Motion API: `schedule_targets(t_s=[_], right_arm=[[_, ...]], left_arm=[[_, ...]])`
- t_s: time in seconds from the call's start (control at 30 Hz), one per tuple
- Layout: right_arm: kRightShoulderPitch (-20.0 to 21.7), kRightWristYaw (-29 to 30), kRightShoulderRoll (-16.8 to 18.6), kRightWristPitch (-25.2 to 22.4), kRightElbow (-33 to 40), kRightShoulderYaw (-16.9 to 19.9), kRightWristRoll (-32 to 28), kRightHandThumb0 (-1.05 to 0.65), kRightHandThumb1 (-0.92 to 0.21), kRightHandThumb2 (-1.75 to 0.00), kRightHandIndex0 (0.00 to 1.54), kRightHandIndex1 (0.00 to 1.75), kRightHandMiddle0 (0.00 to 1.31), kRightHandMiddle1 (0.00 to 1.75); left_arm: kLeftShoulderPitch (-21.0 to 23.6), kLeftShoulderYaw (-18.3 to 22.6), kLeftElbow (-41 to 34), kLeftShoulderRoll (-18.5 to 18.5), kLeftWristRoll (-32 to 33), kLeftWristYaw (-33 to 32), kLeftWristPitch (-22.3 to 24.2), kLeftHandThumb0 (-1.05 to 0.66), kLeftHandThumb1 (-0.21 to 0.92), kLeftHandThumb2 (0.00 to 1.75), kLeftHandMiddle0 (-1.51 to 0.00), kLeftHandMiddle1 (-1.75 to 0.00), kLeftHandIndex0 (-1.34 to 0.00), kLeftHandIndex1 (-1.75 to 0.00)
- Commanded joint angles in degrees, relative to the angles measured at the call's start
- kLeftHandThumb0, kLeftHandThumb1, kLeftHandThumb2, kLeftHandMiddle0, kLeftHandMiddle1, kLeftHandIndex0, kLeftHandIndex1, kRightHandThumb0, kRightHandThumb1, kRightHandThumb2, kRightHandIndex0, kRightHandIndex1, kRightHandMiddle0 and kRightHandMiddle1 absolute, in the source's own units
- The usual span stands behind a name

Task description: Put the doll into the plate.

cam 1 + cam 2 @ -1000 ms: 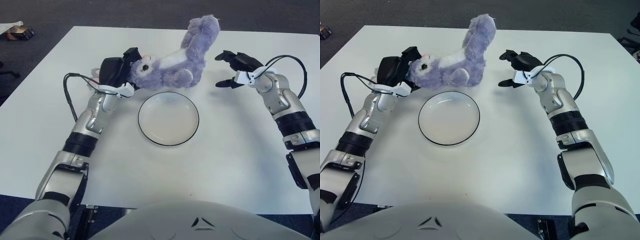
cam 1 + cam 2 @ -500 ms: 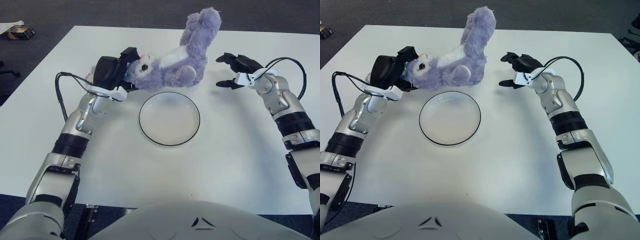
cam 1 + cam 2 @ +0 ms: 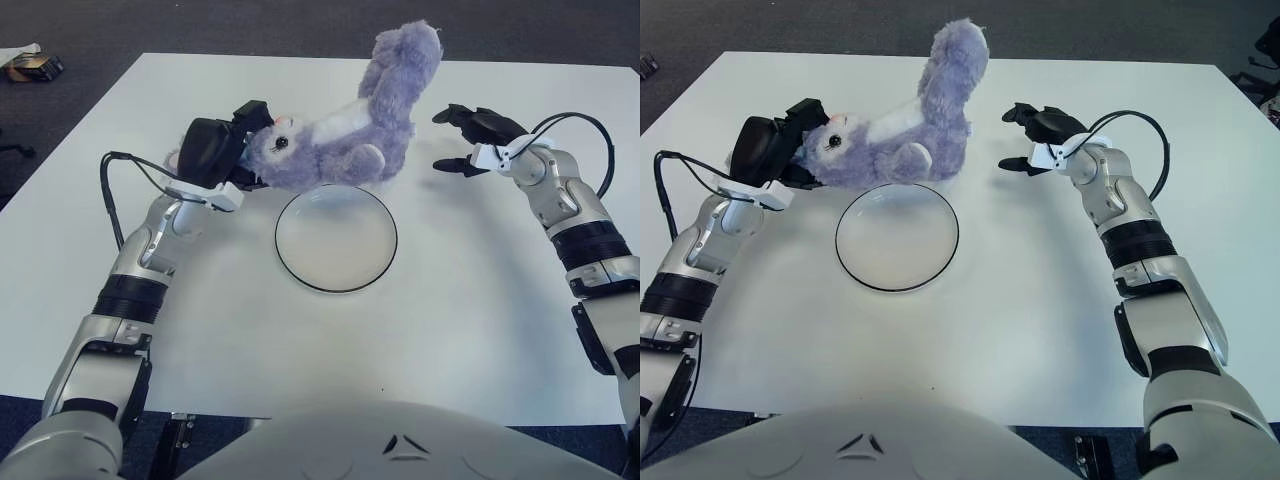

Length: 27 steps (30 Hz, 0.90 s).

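Table (image 3: 480,330) is carrying one doll (image 3: 340,140) and one plate (image 3: 336,238); the doll is hanging just behind the plate's far rim. Soft and light, it is probably best held at the head, where the left hand (image 3: 215,152) is clamping it. The right hand (image 3: 470,140) is idling beside it, fingers spread.

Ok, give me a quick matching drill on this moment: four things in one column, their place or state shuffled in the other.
1. doll
2. plate
3. left hand
4. right hand

a. open, right of the doll, apart from it
b. holds nothing, centre of table
c. gripping the doll's head
d. beyond the plate's far rim, legs up

Pairs: 1-d, 2-b, 3-c, 4-a
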<state>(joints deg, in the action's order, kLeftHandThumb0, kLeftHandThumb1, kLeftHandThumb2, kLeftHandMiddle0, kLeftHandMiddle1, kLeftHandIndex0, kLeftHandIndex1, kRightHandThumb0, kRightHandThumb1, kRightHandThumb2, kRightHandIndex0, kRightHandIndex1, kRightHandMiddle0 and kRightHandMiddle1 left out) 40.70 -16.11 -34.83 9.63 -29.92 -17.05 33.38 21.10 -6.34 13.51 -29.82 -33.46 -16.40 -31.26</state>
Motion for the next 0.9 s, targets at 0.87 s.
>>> schedule_targets(t_s=[0.87], right_arm=[[2.21,1.08,-0.64,2.44,-2.76,-0.41,1.4,-0.92,-0.92,-0.71,0.0,0.47,0.0,0.6]], left_arm=[[-0.29,2.15,3.63,-0.49,0.71,-2.43,-14.11,-0.59,0.8,0.92,-1.46,-1.75,-1.23,-1.75]])
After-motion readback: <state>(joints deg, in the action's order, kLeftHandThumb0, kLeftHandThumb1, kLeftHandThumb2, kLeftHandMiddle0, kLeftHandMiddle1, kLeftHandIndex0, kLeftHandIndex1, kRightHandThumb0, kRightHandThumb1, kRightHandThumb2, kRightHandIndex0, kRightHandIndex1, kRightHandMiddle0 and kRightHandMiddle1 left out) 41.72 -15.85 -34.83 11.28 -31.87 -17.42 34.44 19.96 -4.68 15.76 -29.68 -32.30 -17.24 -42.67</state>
